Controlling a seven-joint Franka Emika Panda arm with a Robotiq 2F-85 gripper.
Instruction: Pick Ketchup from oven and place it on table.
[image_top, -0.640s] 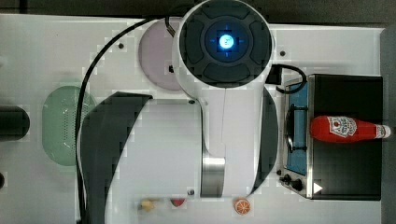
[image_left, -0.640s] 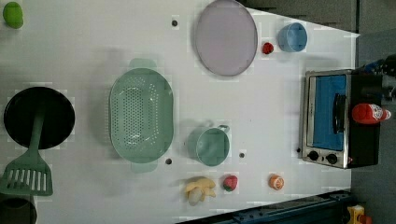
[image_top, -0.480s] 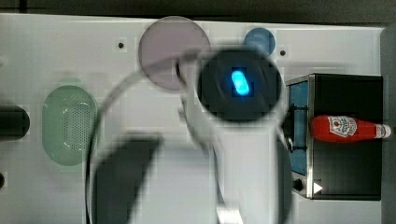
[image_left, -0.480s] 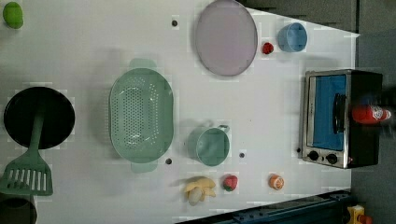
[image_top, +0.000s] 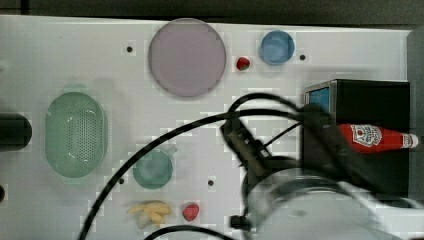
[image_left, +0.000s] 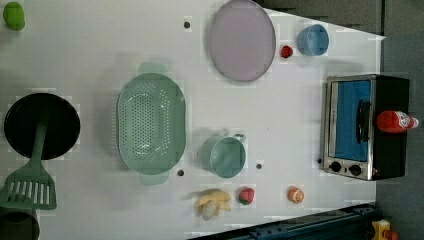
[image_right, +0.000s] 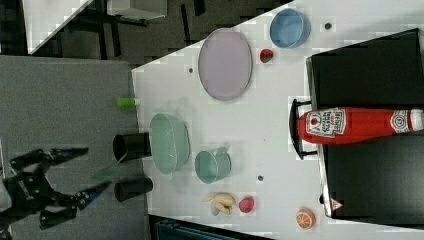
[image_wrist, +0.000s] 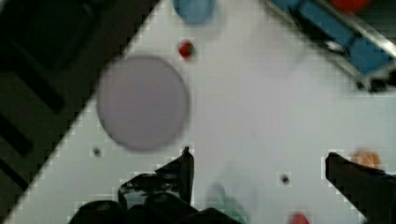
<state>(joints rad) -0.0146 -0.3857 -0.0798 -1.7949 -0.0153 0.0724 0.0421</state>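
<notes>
Ketchup (image_right: 357, 125) lies on its side atop the oven (image_left: 367, 127), whose door we see closed. We see the colander (image_left: 151, 122), mug (image_left: 227, 156) and blue bowl (image_left: 312, 40) holding nothing on the tabletop (image_left: 90, 50). Our jaws stand wide apart, gripping nothing.

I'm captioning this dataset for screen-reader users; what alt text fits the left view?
A red Ketchup bottle lies on top of a toaster oven at the left view's right, on a white table. Elsewhere sit a green colander, a teal mug, a lilac plate and a blue bowl.
</notes>
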